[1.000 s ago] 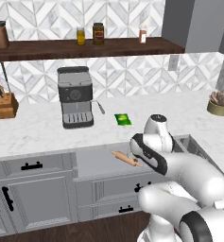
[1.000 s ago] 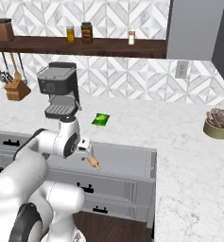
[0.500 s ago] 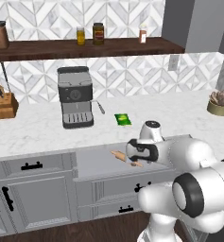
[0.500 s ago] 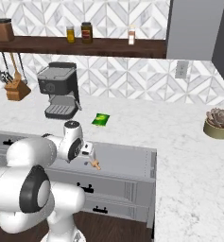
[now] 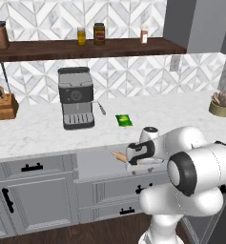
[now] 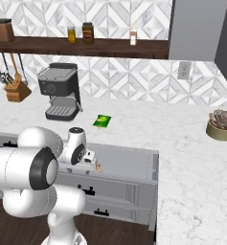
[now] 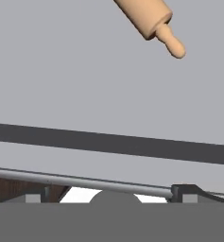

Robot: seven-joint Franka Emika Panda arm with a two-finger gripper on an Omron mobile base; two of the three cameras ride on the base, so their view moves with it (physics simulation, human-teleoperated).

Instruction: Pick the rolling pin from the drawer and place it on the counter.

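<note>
The drawer (image 5: pixel 96 163) is pulled out below the white counter (image 5: pixel 38 133), its plain grey inside (image 6: pixel 129 161) showing. The rolling pin (image 5: pixel 118 155) lies in it; the arm's hand covers most of it in both base views, leaving one light-brown end (image 6: pixel 98 167) showing. In the hand view its end and narrow handle (image 7: pixel 156 22) lie at the top over the grey drawer floor (image 7: pixel 85 71). My gripper (image 5: pixel 135 165) hangs low at the drawer's front edge, short of the pin, open, with nothing between its jaws.
On the counter stand a coffee machine (image 5: pixel 76 97), a green packet (image 5: pixel 124 120), a knife block (image 5: pixel 5 106) and a potted succulent (image 5: pixel 221 104). A dark wall shelf (image 5: pixel 86 47) holds jars. Grey cabinet doors (image 5: pixel 33 205) sit left of the drawer.
The hand has dropped lower toward the drawer's front edge, away from the rolling pin, while the elbow swung up. The jaws stayed open and the pin has not moved.
</note>
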